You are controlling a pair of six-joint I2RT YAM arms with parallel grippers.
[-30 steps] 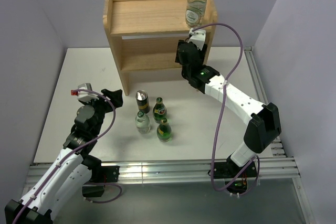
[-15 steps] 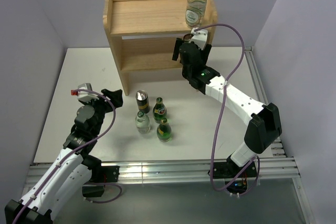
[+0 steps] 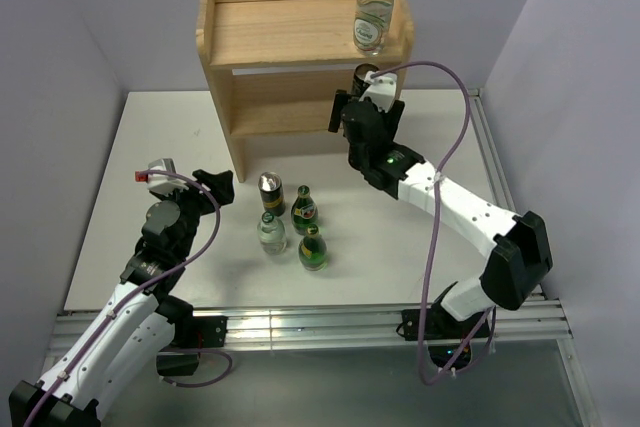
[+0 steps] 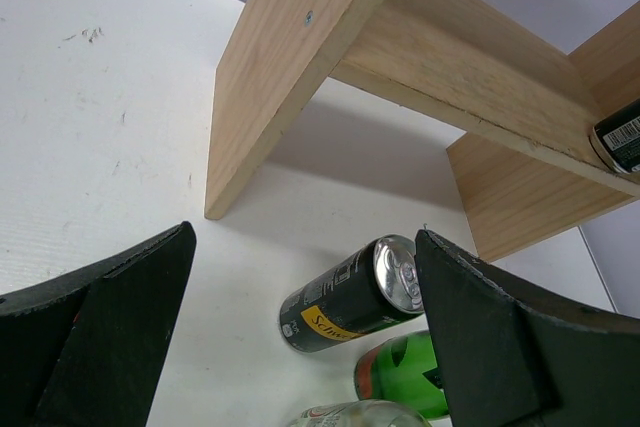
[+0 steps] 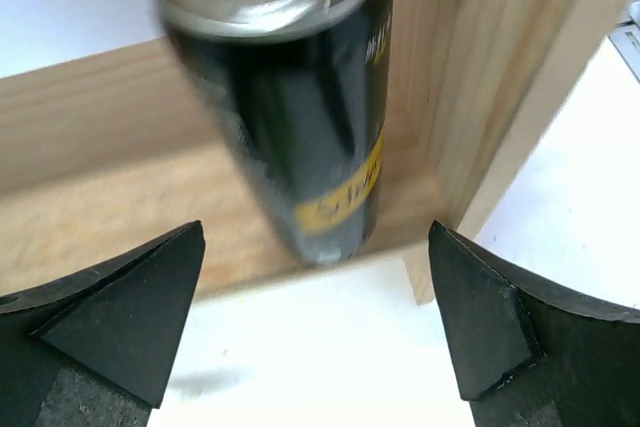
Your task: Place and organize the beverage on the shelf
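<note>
Dark can (image 5: pixel 300 117) on the shelf (image 5: pixel 100 197), near its wall, faces the open right hand (image 5: pixel 316 247).

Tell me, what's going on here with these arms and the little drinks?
Two robot arms are stocking a wooden shelf with drinks. The right gripper stands open in front of a dark can on the lower board, at its right end. A clear bottle is on the top board. Four drinks wait on the table: a second can, a second clear bottle and two green bottles. The left gripper hangs open near them, empty.
</note>
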